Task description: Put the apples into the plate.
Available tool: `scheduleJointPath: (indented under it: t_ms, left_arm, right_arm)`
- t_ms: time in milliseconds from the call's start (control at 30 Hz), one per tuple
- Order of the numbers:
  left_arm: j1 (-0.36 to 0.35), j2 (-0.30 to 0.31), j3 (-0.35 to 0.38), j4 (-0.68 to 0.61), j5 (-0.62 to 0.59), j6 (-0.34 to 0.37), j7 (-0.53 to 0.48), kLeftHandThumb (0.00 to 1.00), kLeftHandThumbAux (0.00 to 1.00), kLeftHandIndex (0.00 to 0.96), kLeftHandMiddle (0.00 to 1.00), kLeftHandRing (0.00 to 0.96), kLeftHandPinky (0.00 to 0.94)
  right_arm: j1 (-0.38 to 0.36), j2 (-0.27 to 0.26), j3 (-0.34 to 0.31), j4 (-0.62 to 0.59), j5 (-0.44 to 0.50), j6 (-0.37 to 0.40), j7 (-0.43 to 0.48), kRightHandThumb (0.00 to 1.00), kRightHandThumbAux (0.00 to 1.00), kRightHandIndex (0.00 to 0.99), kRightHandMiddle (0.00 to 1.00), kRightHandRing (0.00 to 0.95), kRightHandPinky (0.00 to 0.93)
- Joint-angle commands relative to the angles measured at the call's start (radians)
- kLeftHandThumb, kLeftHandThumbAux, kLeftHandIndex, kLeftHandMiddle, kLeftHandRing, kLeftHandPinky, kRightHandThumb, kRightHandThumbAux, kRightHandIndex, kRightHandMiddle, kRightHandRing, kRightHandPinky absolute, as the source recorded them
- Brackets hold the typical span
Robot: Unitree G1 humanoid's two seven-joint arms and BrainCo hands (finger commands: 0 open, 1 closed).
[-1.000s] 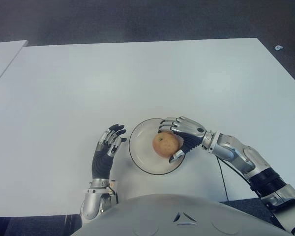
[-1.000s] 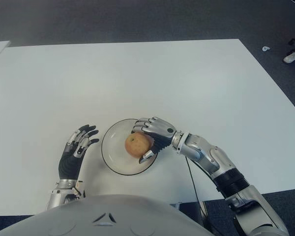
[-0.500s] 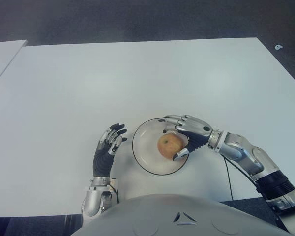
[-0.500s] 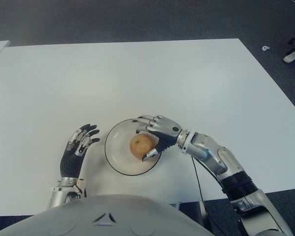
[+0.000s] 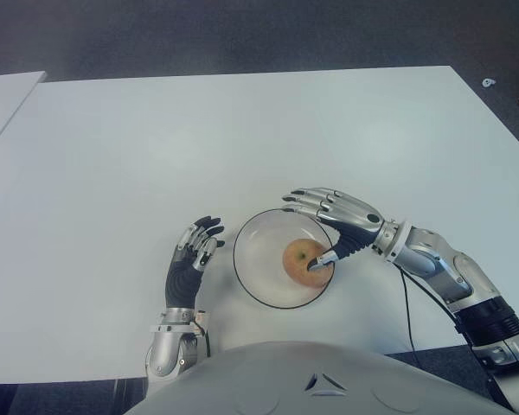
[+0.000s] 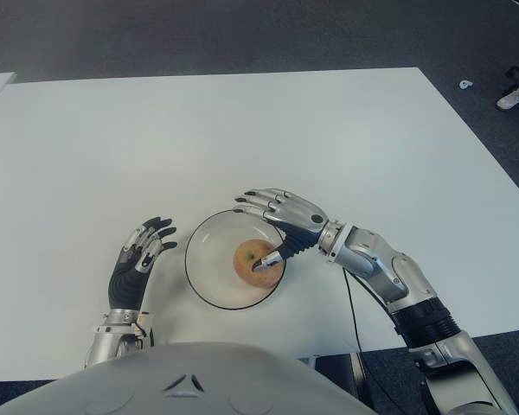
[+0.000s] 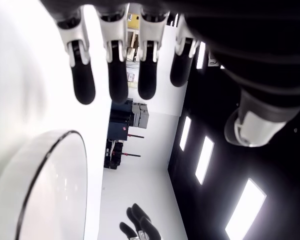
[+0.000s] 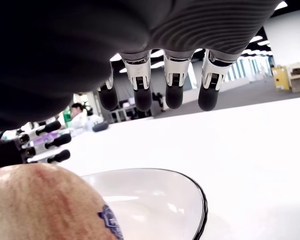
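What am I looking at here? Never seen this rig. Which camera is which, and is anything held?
It is a humanoid robot with two many-fingered hands. Two pictures come from a stereo camera on its head, looking down at a white table. The other two come from cameras on the wrists, close behind the fingers. On the table stands a plate with one apple in it. The right hand is over the plate's right side, fingers spread; its thumb shows against the apple, but nothing is gripped. The left hand shows left of the plate, open and idle.

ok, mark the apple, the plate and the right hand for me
apple (image 5: 301,260), left eye view, top skin.
plate (image 5: 258,252), left eye view, bare inner wall.
right hand (image 5: 346,220), left eye view, back of hand.
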Motion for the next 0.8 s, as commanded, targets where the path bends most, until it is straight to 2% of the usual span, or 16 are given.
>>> scheduleJointPath:
  t_ms: [33, 233, 600, 800]
  left_arm:
    - [-0.005, -0.003, 0.003, 0.019, 0.009, -0.007, 0.007, 0.309, 0.540, 0.221, 0.244, 0.276, 0.333]
    - [-0.012, -0.003, 0.010, 0.029, 0.011, -0.011, 0.007, 0.306, 0.535, 0.222, 0.243, 0.276, 0.335]
    - [-0.019, -0.003, 0.017, 0.042, 0.008, -0.015, 0.002, 0.304, 0.536, 0.222, 0.249, 0.284, 0.342]
    - [-0.020, -0.001, 0.019, 0.049, 0.013, -0.023, 0.003, 0.302, 0.532, 0.221, 0.247, 0.283, 0.339]
  right_arm:
    - [-0.005, -0.008, -0.018, 0.007, 0.018, -0.010, 0.011, 0.194, 0.228, 0.000, 0.000, 0.000, 0.000]
    - [-0.010, -0.025, -0.053, 0.007, 0.082, -0.011, 0.034, 0.203, 0.220, 0.000, 0.000, 0.000, 0.000]
    - [-0.002, 0.006, -0.093, 0.024, 0.186, 0.011, 0.059, 0.190, 0.219, 0.000, 0.000, 0.000, 0.000]
    - [0.005, -0.004, -0.128, 0.033, 0.288, 0.058, 0.116, 0.148, 0.210, 0.000, 0.000, 0.000, 0.000]
